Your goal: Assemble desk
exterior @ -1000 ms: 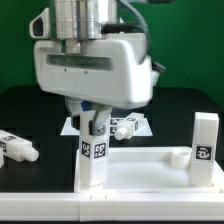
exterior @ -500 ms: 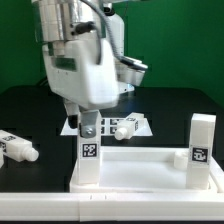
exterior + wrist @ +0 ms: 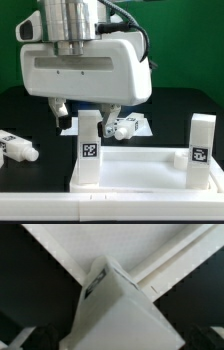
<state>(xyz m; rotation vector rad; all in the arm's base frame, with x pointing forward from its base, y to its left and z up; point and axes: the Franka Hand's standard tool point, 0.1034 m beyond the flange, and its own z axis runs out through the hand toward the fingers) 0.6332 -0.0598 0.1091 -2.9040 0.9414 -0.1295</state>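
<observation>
The desk panel (image 3: 150,168) lies flat on the black table. One white tagged leg (image 3: 90,145) stands upright in its corner on the exterior view's left, and a second leg (image 3: 205,145) stands in the corner on the right. My gripper (image 3: 88,112) hangs over the first leg, open, with one finger (image 3: 62,110) on each side of the leg's top and a gap on both sides. In the wrist view that leg (image 3: 115,308) fills the middle, with the panel (image 3: 130,246) beyond it. The gripper (image 3: 115,341) shows only as dark fingertips (image 3: 22,339) at the picture's corners.
A loose tagged leg (image 3: 18,147) lies on the table at the exterior view's left. Another loose leg (image 3: 125,127) lies on the marker board (image 3: 142,121) behind the panel. A white ledge (image 3: 110,208) runs along the front.
The gripper has turned about the upright leg and its fingers have spread, letting go of the leg. The leg stays standing in its corner.
</observation>
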